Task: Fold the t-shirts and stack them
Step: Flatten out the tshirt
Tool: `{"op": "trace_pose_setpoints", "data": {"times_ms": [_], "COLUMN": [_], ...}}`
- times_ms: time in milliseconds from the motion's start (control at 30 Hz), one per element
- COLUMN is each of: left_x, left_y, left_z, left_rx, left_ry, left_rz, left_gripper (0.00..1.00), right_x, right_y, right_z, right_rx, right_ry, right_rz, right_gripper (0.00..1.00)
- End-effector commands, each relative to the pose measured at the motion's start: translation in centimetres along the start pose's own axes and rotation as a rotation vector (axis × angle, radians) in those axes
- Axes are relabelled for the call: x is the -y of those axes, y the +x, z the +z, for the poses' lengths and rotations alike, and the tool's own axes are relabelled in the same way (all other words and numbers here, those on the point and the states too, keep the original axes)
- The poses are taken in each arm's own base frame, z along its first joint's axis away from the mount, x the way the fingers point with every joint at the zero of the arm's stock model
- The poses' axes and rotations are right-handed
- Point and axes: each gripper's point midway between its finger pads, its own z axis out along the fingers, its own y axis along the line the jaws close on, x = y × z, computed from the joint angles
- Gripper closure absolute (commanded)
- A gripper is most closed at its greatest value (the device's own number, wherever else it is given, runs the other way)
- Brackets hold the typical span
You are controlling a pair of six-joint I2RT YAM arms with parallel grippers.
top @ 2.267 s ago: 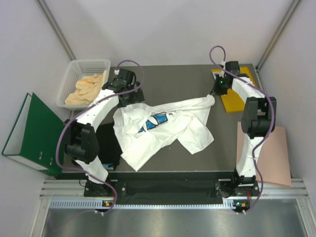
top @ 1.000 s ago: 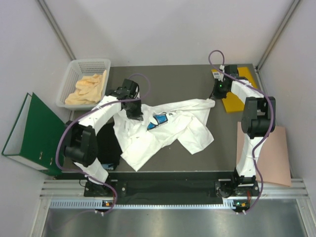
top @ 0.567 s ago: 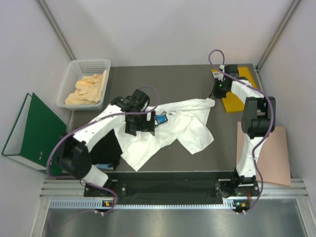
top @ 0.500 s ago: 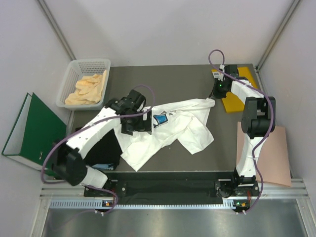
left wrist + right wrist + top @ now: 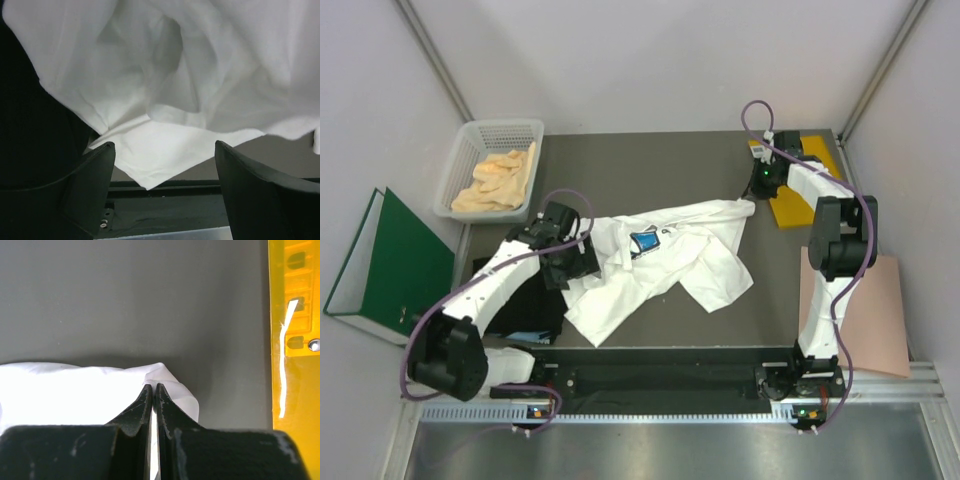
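Observation:
The white t-shirt (image 5: 660, 262) with a small blue chest print (image 5: 643, 243) lies crumpled across the middle of the table. My right gripper (image 5: 752, 203) is shut on its far right corner (image 5: 165, 377), next to the orange-yellow envelope (image 5: 790, 190). My left gripper (image 5: 582, 266) is open and empty over the shirt's left side; in the left wrist view its fingers (image 5: 90, 185) frame a white cloth corner (image 5: 150, 160). The black t-shirt (image 5: 530, 300) lies at the near left, partly under the white one and my left arm.
A white basket (image 5: 510, 130) with a yellow cloth (image 5: 495, 178) stands at the back left. A green binder (image 5: 380, 265) leans off the table's left side. A pink paper sheet (image 5: 875, 310) lies at the right edge.
My left arm has swung from the shirt's far left edge toward the print, then back to the near left, over the shirt's left side. The right gripper has kept its hold.

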Motion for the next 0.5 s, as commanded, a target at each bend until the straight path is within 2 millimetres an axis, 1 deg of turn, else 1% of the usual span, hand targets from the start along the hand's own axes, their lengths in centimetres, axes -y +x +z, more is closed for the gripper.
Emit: {"op": "trace_pose_setpoints", "data": {"times_ms": [0, 33, 100, 167, 200, 267, 300, 367, 400, 467], "left_x": [1.4, 1.6, 1.9, 2.3, 2.1, 2.3, 2.3, 2.6, 2.6, 2.6], "left_y": [-2.6, -3.1, -3.6, -4.0, -3.7, -3.7, -3.4, -3.4, -3.3, -3.8], "left_z": [1.2, 1.7, 2.2, 3.2, 4.1, 4.9, 5.6, 5.9, 6.2, 5.9], "left_rx": [0.018, 0.022, 0.026, 0.006, -0.024, -0.042, -0.063, -0.079, -0.091, -0.087], "left_ry": [0.099, 0.111, 0.131, 0.135, 0.121, 0.128, 0.124, 0.136, 0.133, 0.124], "left_rz": [-0.036, -0.033, -0.027, -0.022, -0.022, -0.014, -0.014, -0.002, 0.002, 0.007], "left_gripper": [0.17, 0.19, 0.27, 0.31, 0.31, 0.34, 0.41, 0.53, 0.73, 1.0], "right_x": [-1.3, -1.3, -1.2, -1.2, -1.1, -1.2, -1.1, -1.1, -1.1, -1.1], "right_y": [-1.5, -1.3, -1.3, -1.1, -1.2, -1.3, -1.3, -1.4, -1.6, -1.7], "right_z": [-0.4, -0.4, -0.4, -0.3, -0.4, -0.6, -0.6, -0.7, -0.8, -0.9], "right_rx": [0.033, 0.029, 0.03, 0.024, 0.029, 0.031, 0.033, 0.035, 0.039, 0.043], "right_ry": [-0.031, -0.032, -0.033, -0.032, -0.03, -0.03, -0.029, -0.027, -0.027, -0.025], "right_rz": [-0.029, -0.027, -0.026, -0.027, -0.027, -0.029, -0.03, -0.03, -0.031, -0.029], "right_gripper": [0.99, 0.99, 0.99, 0.99, 0.99, 0.99, 0.99, 0.99, 0.99, 0.99]}}
